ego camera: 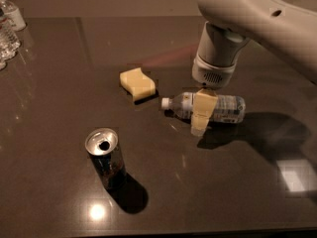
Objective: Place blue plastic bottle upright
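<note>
The blue plastic bottle lies on its side on the dark table, right of centre, with its white cap pointing left. My gripper hangs from the big white arm and sits right over the bottle's middle, near the neck end. A cream part of the gripper covers the front of the bottle there. The bottle rests on the table.
A yellow sponge lies just left of the bottle's cap. An open dark metal can stands upright at the front left. Several ribbed clear bottles stand at the far left edge.
</note>
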### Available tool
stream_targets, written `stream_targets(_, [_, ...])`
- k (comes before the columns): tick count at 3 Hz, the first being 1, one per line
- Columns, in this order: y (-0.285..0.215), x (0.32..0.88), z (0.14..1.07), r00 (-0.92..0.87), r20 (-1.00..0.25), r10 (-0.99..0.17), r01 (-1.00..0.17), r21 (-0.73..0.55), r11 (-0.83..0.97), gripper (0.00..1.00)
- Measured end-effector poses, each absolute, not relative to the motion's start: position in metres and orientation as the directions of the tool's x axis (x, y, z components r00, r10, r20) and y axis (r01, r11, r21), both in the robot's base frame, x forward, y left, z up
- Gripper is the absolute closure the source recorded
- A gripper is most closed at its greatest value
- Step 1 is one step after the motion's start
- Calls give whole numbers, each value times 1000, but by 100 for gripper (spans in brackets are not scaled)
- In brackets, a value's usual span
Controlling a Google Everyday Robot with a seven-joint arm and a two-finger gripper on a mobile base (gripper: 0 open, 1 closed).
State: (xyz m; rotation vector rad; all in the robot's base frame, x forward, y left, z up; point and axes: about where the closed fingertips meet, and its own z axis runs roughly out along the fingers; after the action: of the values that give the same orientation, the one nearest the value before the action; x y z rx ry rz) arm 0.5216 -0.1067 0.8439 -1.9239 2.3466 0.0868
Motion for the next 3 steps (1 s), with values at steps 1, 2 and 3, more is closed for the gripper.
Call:
stream_targets(1, [-105, 525, 841, -202, -117, -972, -979, -16, 205, 13])
stream_targets(2, [-104, 527, 841, -204, -116, -972, -978, -13, 207, 36])
stream_targets(3, [-102, 528, 847, -199, -127, -972, -979, -14, 202, 59])
